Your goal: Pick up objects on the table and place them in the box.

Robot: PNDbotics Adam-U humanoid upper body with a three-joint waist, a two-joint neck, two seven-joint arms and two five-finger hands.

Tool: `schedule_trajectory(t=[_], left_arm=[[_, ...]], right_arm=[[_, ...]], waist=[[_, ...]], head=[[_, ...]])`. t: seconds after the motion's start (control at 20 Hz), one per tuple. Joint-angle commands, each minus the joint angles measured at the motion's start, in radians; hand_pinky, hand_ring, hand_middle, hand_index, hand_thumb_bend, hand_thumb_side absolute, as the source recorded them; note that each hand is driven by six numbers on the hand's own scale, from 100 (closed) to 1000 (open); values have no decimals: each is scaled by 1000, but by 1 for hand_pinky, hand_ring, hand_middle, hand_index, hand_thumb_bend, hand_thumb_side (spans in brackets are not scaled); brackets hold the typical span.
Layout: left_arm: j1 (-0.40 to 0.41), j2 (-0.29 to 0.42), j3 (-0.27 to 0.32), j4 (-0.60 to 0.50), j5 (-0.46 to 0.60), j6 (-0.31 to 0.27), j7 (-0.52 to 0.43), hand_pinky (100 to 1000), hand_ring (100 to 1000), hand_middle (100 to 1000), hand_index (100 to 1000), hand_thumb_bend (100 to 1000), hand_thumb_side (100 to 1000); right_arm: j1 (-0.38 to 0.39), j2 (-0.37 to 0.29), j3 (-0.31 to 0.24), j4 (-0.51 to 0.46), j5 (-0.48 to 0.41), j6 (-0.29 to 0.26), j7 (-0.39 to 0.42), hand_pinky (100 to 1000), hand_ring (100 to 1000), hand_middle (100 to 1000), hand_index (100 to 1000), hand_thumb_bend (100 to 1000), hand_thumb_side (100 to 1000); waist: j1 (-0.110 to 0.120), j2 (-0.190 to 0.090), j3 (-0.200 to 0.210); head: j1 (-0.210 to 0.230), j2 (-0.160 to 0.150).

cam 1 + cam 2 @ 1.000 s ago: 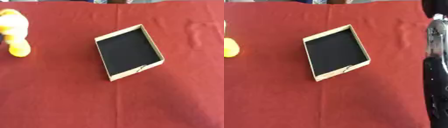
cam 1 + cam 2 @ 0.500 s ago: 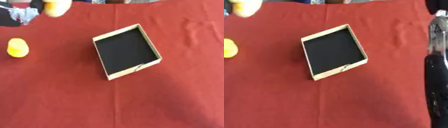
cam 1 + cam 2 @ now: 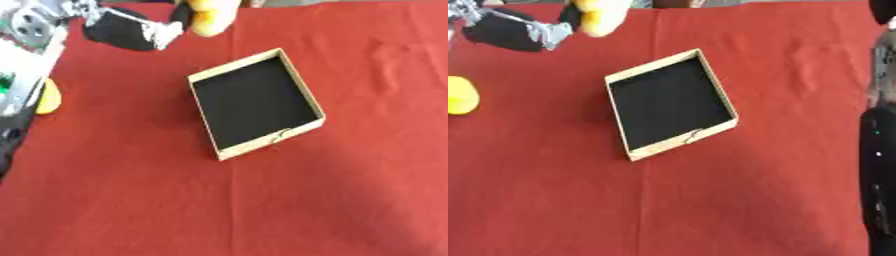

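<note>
An open cardboard box (image 3: 204,80) with a black inside lies tilted at the middle of the red table. My left hand (image 3: 122,32) reaches in from the upper left and hangs above the table, up and to the left of the box. It is curled on a yellow rounded object (image 3: 210,21), which sits just beyond the box's far left corner. A second yellow object (image 3: 460,95) lies on the cloth at the far left, partly hidden by my left arm in the left eye view. My right arm (image 3: 878,150) is a dark strip along the right edge.
The red cloth (image 3: 262,210) covers the whole table, with wrinkles at the upper right (image 3: 394,55). Bare cloth lies in front of the box and to its right. My left arm's silver and white parts (image 3: 26,60) fill the left edge.
My left hand has carried the yellow object from the far upper left toward the box, and more of the arm now shows. The other yellow object stays on the cloth.
</note>
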Motion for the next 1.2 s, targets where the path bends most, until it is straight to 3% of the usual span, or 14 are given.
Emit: schedule_trajectory(t=[0.05,0.55,0.8,0.9,1.05,1.1,1.2], left_arm=[[0,-46,0,51,-57,0,22,610,532,527,670,100,100],[28,-127,-18,153,-71,-22,24,628,549,545,692,100,149],[38,-150,-41,179,-94,-36,-2,657,577,574,723,100,112],[42,-151,-44,187,-107,-34,-15,690,608,606,757,100,100],[45,-150,-53,189,-136,-43,-49,806,771,753,899,100,115],[46,-148,-52,188,-151,-46,-60,825,791,765,908,100,117],[48,-146,-51,192,-188,-47,-83,866,843,813,938,139,212]], right_arm=[[-16,-8,-7,-22,-6,-1,-3,896,966,793,885,100,645],[-15,8,-6,-22,-9,5,5,896,969,792,884,100,647],[-15,13,-5,-22,-10,7,7,895,969,791,884,100,647],[-15,12,-5,-22,-10,7,7,895,969,791,884,100,647],[-14,14,-3,-22,-11,8,8,895,970,791,884,100,647],[-13,14,-3,-22,-11,9,9,895,970,791,884,100,647],[-12,15,-3,-22,-11,10,11,895,970,791,884,100,647]], waist=[[-3,-23,-3],[-7,-16,-14],[-7,-16,-16],[-7,-17,-15],[-7,-17,-14],[-7,-17,-13],[-8,-17,-12]], head=[[11,-6],[23,-13],[25,-14],[21,-16],[19,-17],[18,-16],[17,-16]])
